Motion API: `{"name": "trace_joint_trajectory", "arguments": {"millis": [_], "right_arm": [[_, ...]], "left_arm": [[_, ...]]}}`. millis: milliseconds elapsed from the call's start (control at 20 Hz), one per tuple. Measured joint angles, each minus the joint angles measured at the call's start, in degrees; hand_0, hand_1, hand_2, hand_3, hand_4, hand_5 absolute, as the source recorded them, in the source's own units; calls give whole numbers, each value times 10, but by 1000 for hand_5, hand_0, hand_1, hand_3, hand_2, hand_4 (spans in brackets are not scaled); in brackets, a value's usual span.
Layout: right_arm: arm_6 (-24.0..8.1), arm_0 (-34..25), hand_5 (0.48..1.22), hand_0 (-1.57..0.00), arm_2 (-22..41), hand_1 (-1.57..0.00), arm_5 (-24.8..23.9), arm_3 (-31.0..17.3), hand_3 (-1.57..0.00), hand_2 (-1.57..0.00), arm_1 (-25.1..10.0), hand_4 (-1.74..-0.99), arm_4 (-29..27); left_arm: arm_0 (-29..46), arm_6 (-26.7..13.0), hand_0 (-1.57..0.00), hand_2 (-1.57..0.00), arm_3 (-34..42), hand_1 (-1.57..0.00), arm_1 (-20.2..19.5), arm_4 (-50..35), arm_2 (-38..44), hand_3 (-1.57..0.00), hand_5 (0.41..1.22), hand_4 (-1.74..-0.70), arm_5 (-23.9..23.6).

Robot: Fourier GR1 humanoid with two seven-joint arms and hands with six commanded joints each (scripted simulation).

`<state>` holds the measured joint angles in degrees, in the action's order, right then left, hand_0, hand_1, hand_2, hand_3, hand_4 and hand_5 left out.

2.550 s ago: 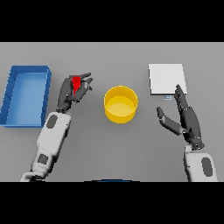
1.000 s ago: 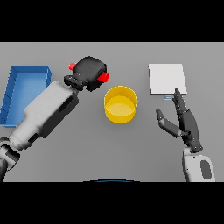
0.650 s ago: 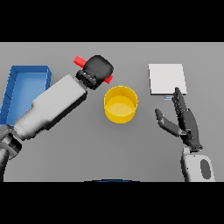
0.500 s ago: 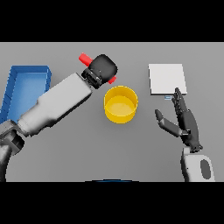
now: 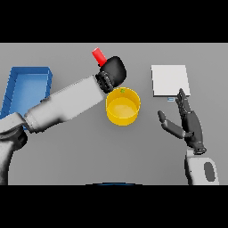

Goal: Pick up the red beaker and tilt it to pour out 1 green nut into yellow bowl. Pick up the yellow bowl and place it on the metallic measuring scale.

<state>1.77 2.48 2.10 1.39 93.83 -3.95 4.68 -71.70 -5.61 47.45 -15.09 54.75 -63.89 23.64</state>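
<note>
Overhead, left hand (image 5: 115, 70) tilts red beaker (image 5: 98, 56)

Nothing to read here: no lettering, numbers or labels on the red beaker (image 5: 99, 56), the yellow bowl (image 5: 123, 107), the blue bin (image 5: 24, 89) or the pale scale (image 5: 170, 80). A small mark at the scale's near edge is too tiny to make out.

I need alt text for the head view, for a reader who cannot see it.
The left hand holds the red beaker tilted above the yellow bowl, and a small green nut shows at the bowl's far rim. The right hand rests open near the white scale; a blue bin stands far left.
</note>
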Motion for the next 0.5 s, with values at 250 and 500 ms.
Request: {"name": "trace_joint_trajectory", "arguments": {"millis": [250,500], "right_arm": [[-4,1,601,1,0,1,-2,-1,1,1,-4,-1280,7],[15,3,589,1,8,1,-10,-7,1,1,1,-1268,24]], "left_arm": [[-37,19,-1571,-1571,-19,-1571,19,19,-62,-1563,1221,-1740,22],[-60,24,-1571,-1571,-32,-1571,29,28,-107,-1568,1221,-1741,38]]}}
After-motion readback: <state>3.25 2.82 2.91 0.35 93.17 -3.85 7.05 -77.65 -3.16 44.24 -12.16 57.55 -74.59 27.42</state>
